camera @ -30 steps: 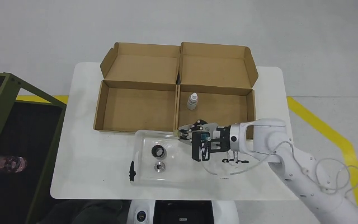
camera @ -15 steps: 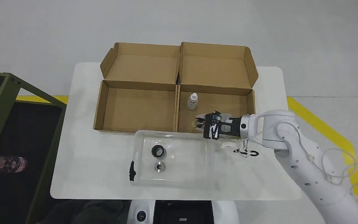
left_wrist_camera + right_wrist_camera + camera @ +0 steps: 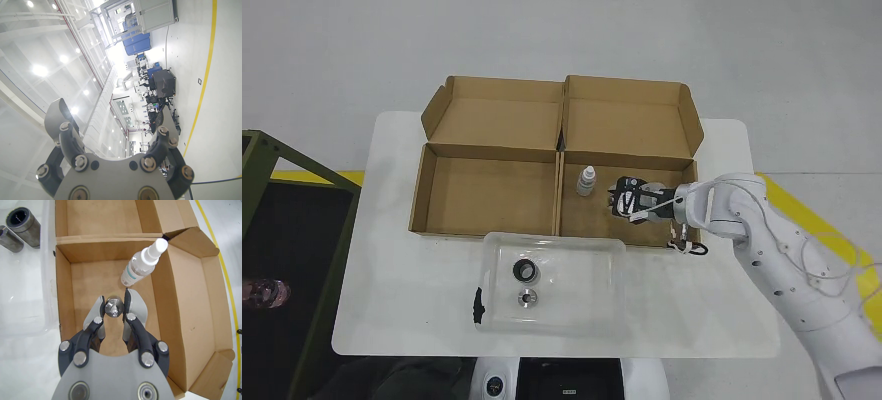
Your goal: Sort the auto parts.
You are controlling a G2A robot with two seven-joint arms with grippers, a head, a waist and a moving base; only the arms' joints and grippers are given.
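My right gripper is shut on a small round metal part and hangs over the right cardboard box, close beside a small clear bottle with a white cap that stands inside the box. Two dark metal cylinders lie in the clear plastic tray in front of the boxes. The left cardboard box holds nothing. My left gripper is open and points up at a hall ceiling.
Both box lids stand open toward the back of the white table. A small black object lies at the tray's left edge. A yellow floor line runs to the right of the table.
The right gripper has lifted the metal part out of the tray and carried it back and to the right, over the right box next to the bottle.
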